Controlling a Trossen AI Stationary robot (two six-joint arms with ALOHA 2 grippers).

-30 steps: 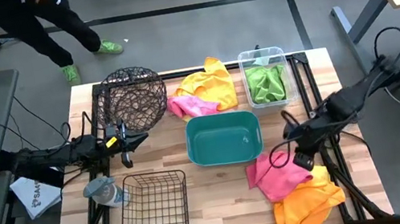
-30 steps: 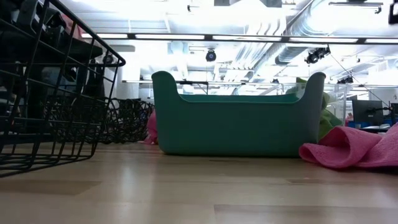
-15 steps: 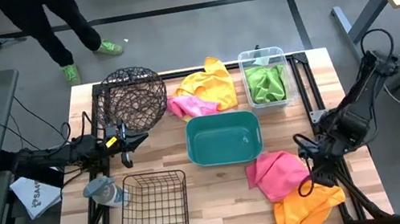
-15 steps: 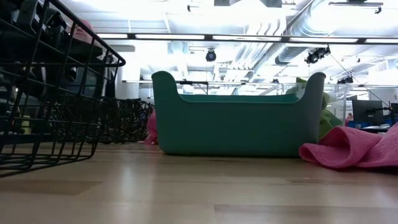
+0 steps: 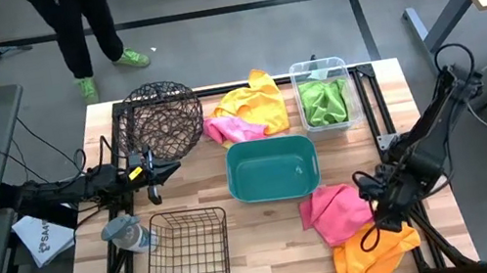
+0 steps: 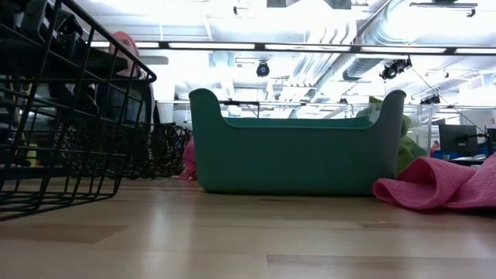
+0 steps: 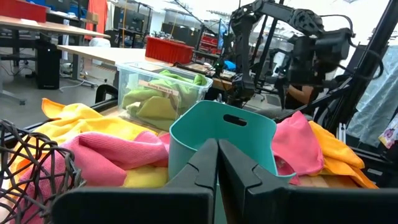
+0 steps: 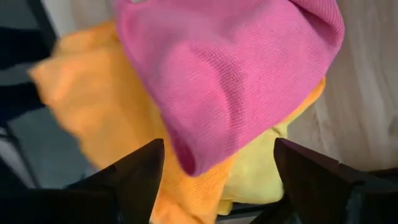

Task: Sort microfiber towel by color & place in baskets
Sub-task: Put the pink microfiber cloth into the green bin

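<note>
Because the right gripper (image 5: 375, 229) hangs with its fingers (image 8: 140, 171) spread wide and holding nothing, directly over the edge where the pink towel (image 5: 336, 212) overlaps the orange towel (image 5: 372, 254), the pink cloth lies between and just ahead of the fingers, running from there toward the teal tub (image 5: 271, 166) at the middle of the tabletop (image 5: 273, 251). The right arm is plainly nearer; the left gripper (image 5: 153, 173), fingers pressed together and empty, waits well apart beside the round wire basket (image 5: 160, 121).

Bright, even overhead lighting; ceiling strips blown out in low view. Soft shadows on bench (image 5: 269, 226). Right wrist view slightly blurred, close-up.
</note>
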